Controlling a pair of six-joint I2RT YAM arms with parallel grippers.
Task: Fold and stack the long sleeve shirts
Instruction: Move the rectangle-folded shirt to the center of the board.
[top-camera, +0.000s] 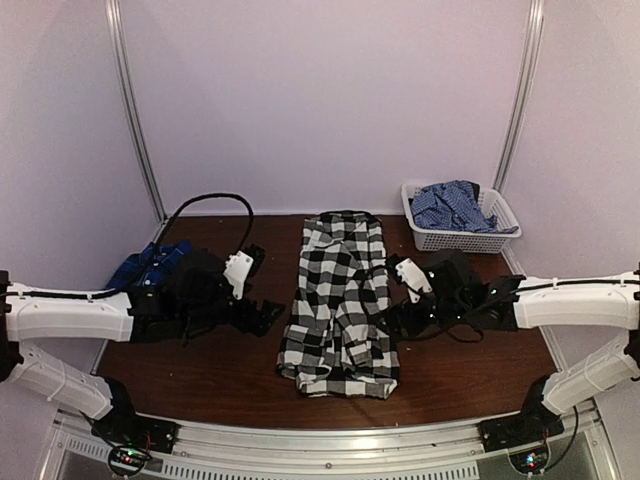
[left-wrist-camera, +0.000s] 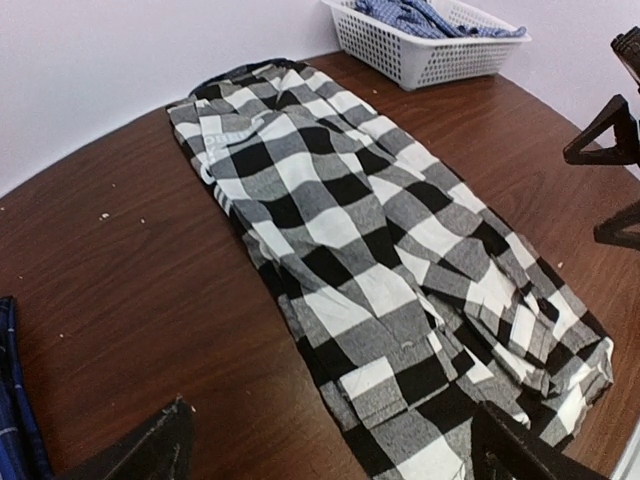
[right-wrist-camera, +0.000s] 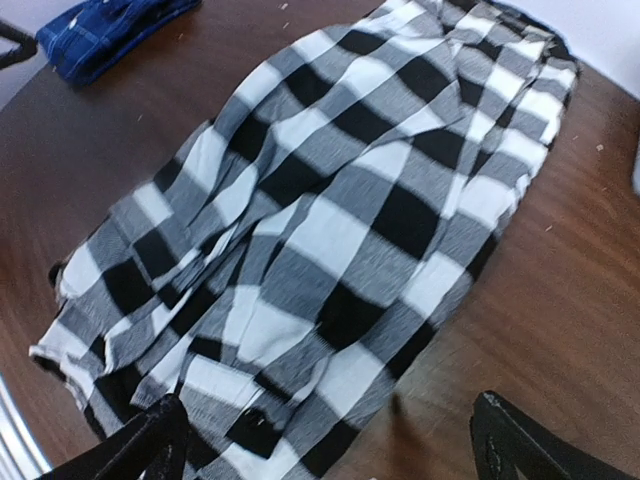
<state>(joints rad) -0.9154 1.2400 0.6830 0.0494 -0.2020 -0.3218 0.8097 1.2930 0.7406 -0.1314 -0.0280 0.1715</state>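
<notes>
Both sets of jaws spread and empty, left gripper (top-camera: 262, 316) just left of the black-and-white checked shirt (top-camera: 340, 300), right gripper (top-camera: 400, 318) just right of it, blue plaid shirt (top-camera: 150, 266) farther left; risks undoing the lengthwise fold if pinching only the rumpled top layer.

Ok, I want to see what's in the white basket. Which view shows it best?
Top external: the whole white basket sits at the back right, blue checked cloth heaped inside. The left wrist view shows it closer but cut off by the frame's top edge. The right wrist view shows only a sliver of it at the right edge.
</notes>
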